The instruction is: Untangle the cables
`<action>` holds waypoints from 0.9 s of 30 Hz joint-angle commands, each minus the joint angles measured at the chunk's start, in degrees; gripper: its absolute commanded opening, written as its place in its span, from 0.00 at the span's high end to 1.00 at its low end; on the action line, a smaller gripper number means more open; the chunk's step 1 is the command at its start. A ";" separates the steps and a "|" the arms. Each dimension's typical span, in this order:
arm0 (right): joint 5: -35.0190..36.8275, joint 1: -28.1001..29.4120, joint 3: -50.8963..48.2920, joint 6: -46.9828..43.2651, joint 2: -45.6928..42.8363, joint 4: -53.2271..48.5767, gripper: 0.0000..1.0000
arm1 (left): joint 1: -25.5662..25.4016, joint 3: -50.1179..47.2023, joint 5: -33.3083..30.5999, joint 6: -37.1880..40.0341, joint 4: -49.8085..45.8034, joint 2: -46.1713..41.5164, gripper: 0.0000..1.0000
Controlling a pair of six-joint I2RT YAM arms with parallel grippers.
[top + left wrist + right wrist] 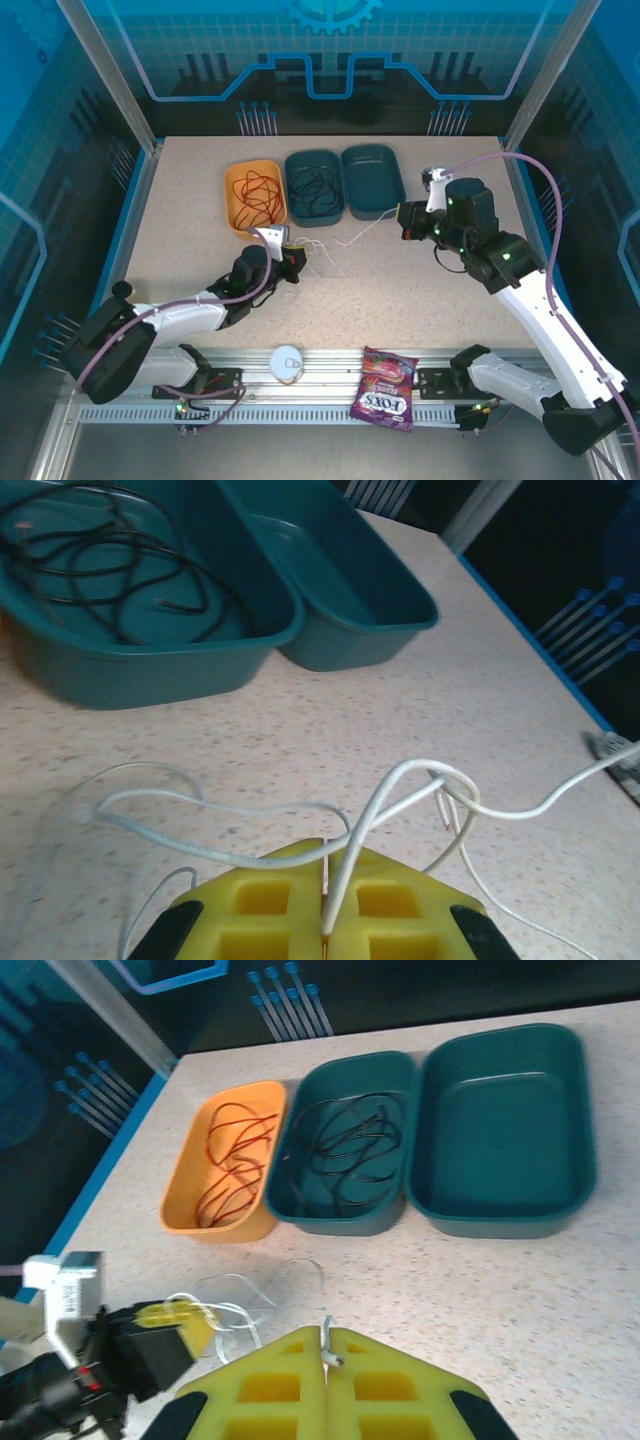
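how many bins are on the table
3, in a row at the far side: orange bin on the left holding the red cable, middle teal bin holding the black cable, right teal bin with nothing seen inside.

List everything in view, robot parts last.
Orange tray: 1, orange, far side of table, left of the row.
Red cable: looped bundle, strand count unclear, red, in the orange tray.
Middle tray: 1, teal, centre of the row.
Black cable: looped bundle, strand count unclear, black, in the middle tray.
Right tray: 1, teal, right end of the row, empty.
White cable: tangled, count unclear, white, held up between the grippers.
Tape roll: 1, white, near rail; looks like tape.
Candy bag: 1, purple, near rail.
Table: 1, beige speckled.
Left gripper: 1, yellow pads, shut on the white cable.
Right gripper: 1, yellow pads, shut on the white cable.
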 commanded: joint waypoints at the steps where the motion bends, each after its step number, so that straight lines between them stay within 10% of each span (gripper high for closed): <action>1: 3.59 -1.87 -0.39 0.11 -2.13 -2.90 0.99 | -0.11 -1.13 -6.87 -0.59 -7.55 -3.09 1.00; 27: 6.40 -4.14 11.42 -6.10 0.11 -11.39 0.98 | 0.78 -3.49 -13.17 -5.03 -12.84 -2.22 1.00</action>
